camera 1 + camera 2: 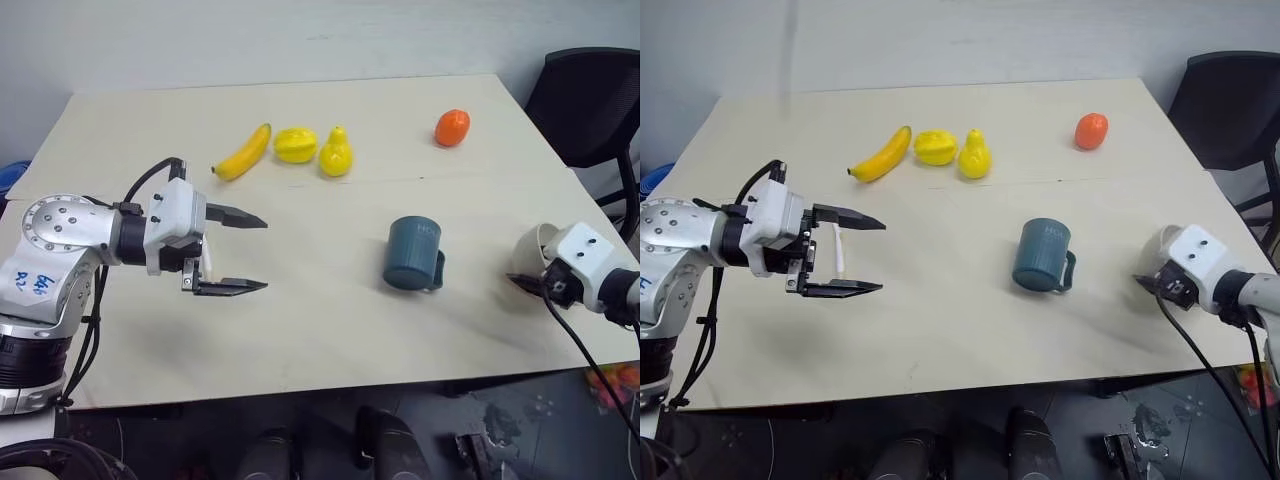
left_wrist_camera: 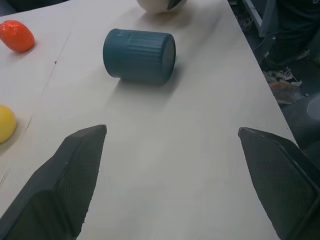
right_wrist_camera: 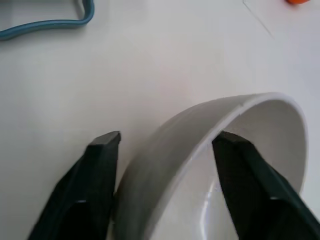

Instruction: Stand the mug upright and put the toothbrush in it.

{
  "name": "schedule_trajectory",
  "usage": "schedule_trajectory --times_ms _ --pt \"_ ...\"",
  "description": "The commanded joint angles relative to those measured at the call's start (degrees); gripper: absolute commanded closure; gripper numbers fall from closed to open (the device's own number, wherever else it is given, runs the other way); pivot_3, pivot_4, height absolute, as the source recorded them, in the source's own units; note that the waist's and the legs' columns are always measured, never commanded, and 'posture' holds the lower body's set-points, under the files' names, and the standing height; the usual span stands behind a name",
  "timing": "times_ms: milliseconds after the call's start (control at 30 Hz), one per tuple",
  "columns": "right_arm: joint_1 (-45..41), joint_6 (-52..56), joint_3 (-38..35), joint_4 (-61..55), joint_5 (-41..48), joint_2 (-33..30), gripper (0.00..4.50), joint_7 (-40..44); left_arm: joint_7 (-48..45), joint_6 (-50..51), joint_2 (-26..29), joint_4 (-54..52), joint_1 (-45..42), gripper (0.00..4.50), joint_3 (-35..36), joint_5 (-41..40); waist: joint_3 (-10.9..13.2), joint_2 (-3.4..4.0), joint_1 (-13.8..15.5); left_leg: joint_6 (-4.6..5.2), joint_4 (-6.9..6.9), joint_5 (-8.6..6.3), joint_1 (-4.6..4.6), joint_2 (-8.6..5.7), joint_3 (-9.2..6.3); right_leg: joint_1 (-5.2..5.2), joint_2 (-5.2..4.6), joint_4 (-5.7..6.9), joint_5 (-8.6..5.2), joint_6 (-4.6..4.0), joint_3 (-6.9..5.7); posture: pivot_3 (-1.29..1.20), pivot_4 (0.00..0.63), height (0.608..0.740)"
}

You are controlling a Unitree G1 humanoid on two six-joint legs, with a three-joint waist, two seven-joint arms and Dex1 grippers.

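The mug lies on its side on the tabletop; left tool gapes wide, right tool straddles the bowl's rim, spread.

Left arm: reached in from the left edge of the head view, forearm almost level, pointing toward the frame centre.
Left gripper: fingers spread wide, one above the other, nothing between them.
Right arm: came in at the lower right edge of the frame.
Right gripper: fingers apart, one on each side of a pale rim.
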Motion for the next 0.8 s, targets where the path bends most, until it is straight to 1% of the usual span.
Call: schedule_trajectory --times_ms 33,133,267,333,367,400,467,533,600,633,733,800 --pt "-0.13 4.87 -6.04 -6.16 3.29 -3.06 0.73 0.18 -0.33 -1.08 0.28 0.12 -0.65 0.0 0.54 0.36 0.0 0.01 0.05 0.01 -0.01 0.0 0.0 0.0 0.01 -0.01 0.0 0.0 0.0 0.01 0.03 0.0 0.15 0.74" --pt "-2.53 13.79 -10.06 -12.13 7.98 -4.61 0.73 -0.03 -0.21 -1.13 0.29 -0.12 -0.18 0.0 0.85 0.43 0.0 0.0 0.2 0.02 0.0 -0.01 -0.02 0.0 0.01 -0.01 -0.01 -0.02 0.02 0.03 0.03 0.0 0.15 0.74" --pt "-9.35 28.01 -11.84 -18.29 14.61 -3.88 0.73 -4.52 -0.04 -1.05 0.41 -0.36 0.36 0.0 1.14 0.41 0.0 0.0 0.13 0.03 0.0 -0.03 0.03 0.03 0.01 0.0 0.0 -0.02 0.03 0.04 0.08 0.0 0.15 0.74" --pt "-16.2 43.5 -12.7 -22.22 20.49 2.06 0.73 -11.06 0.18 -1.09 0.34 -0.41 0.64 0.0 1.2 0.51 -0.02 -0.06 -0.05 0.03 0.0 -0.04 0.03 0.04 0.01 -0.01 0.0 -0.03 0.03 0.03 0.09 0.0 0.15 0.74" --pt "-18.89 51.35 -13.07 -24.68 22.62 6.6 0.73 -14.05 0.37 -1.09 0.22 -0.52 0.74 0.0 1.15 0.57 -0.03 -0.09 -0.14 0.0 0.0 -0.06 0.05 0.12 0.02 0.0 0.04 -0.03 0.03 0.02 0.1 0.0 0.15 0.74" --pt "-20.8 58.56 -13.1 -27.31 23.27 11.72 0.73 -17.24 0.74 -1.29 0.0 -0.65 0.85 0.0 1.03 0.88 -0.05 -0.12 -0.14 -0.01 0.0 -0.06 0.03 0.17 0.01 -0.02 0.06 -0.06 0.06 -0.03 0.13 0.0 0.15 0.74" --pt "-23.24 67.85 -13.97 -30.39 22.32 18.98 0.73 -21.9 1.37 -1.7 -0.3 -1.01 0.97 0.0 0.84 1.42 -0.08 -0.17 -0.09 -0.08 0.02 -0.1 0.02 0.29 -0.01 -0.01 0.16 -0.05 0.04 -0.1 0.16 0.0 0.15 0.74" --pt "-24.67 71.26 -16.44 -30.94 21.53 23.88 1.11 -25.89 1.82 -1.41 -0.43 -1.57 1.15 0.0 0.96 1.29 -0.07 -0.1 0.27 -0.08 0.04 -0.1 -0.22 0.25 0.04 -0.3 0.17 0.02 0.04 -0.12 0.17 0.0 0.15 0.74" --pt "-23.53 71.67 -17.39 -30.79 22.54 26.72 1.62 -29.06 2.11 -1.11 -0.26 -2.04 1.51 0.0 1.36 0.99 -0.08 -0.09 0.72 -0.01 0.18 -0.06 -0.71 0.06 0.05 -0.83 0.07 0.18 0.05 -0.09 0.14 0.0 0.15 0.74" --pt "-22.78 71.67 -17.37 -30.91 23.46 27.31 1.98 -30.04 2.2 -1.07 -0.16 -2.15 1.66 0.0 1.5 0.91 -0.08 -0.09 0.92 0.03 0.21 -0.04 -0.87 -0.03 0.06 -0.98 0.03 0.19 0.08 -0.05 0.14 0.0 0.15 0.74" --pt "-21.1 71.67 -16.4 -31.04 25.74 28.09 3.1 -32.8 2.47 -1.18 0.07 -2.13 2.01 0.0 1.76 0.95 -0.08 -0.09 1.14 0.08 0.21 -0.06 -0.88 -0.29 0.17 -0.94 0.01 0.08 0.11 0.02 0.14 0.0 0.15 0.74" --pt "-21.07 71.67 -15.82 -30.56 25.65 28.98 3.1 -35.07 2.88 -1.23 0.15 -2.16 2.27 0.0 1.89 1.16 -0.08 -0.1 1.05 0.1 0.21 -0.06 -0.88 -0.34 0.17 -0.91 0.02 0.05 0.14 0.06 0.16 0.0 0.15 0.74"
